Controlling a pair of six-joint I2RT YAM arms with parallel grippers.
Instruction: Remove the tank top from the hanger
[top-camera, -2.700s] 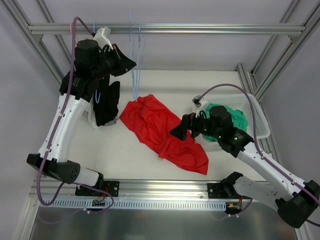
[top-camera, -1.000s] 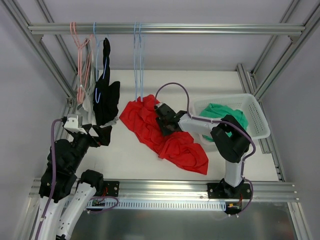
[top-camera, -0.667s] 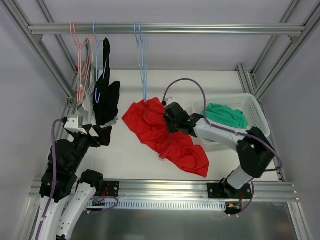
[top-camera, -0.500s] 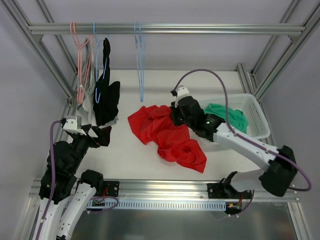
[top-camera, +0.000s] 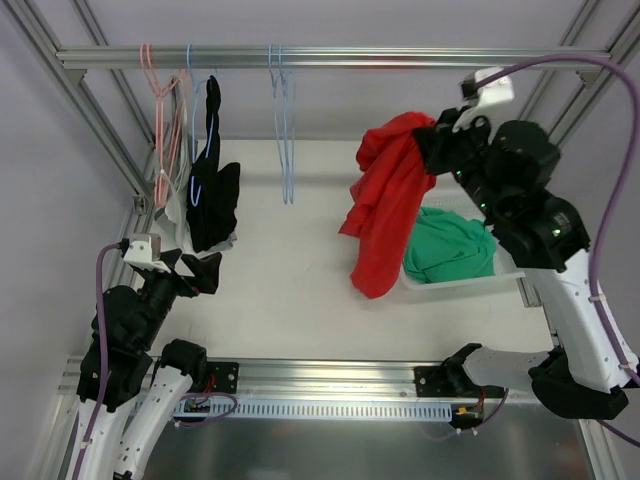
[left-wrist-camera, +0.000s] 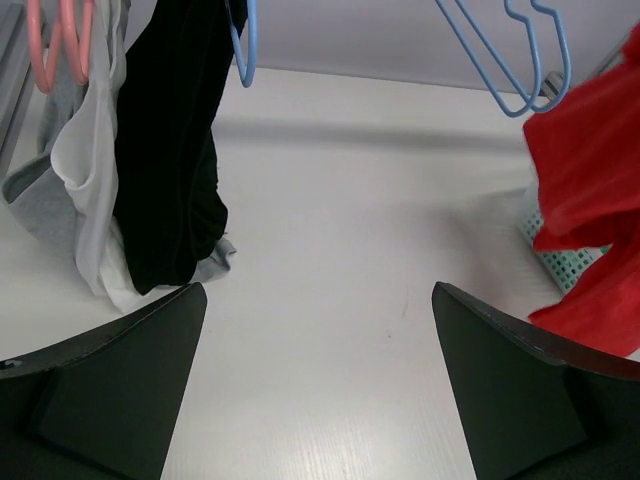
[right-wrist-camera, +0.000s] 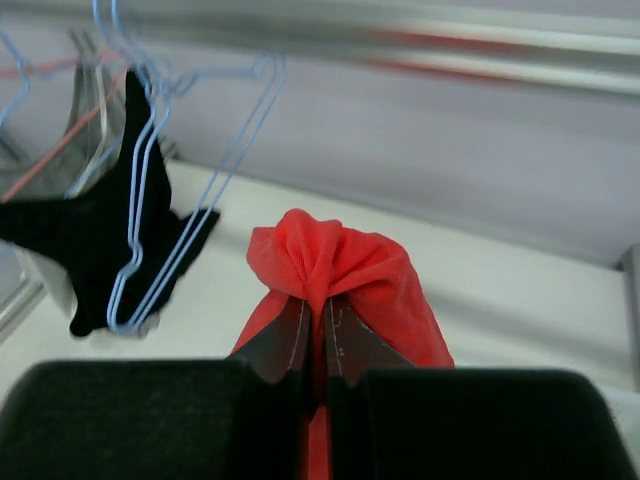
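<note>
Tank top (top-camera: 385, 210), red: a bunched fold clamped between the closed fingers (right-wrist-camera: 280, 345) of the right gripper (right-wrist-camera: 318, 335) | cloth hangs free over the left rim of the white basket (top-camera: 460, 284), well apart from the blue hangers (top-camera: 283, 130) | left gripper (left-wrist-camera: 318, 300): fingers spread wide, holding nothing, above the table (left-wrist-camera: 330, 230)

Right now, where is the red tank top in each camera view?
Top external: the red tank top hangs upper right from the right tool.
Left wrist: right edge, cut off by the frame.
Right wrist: centre, pinched in that tool.
Shared landmark: the empty blue hangers.
</note>
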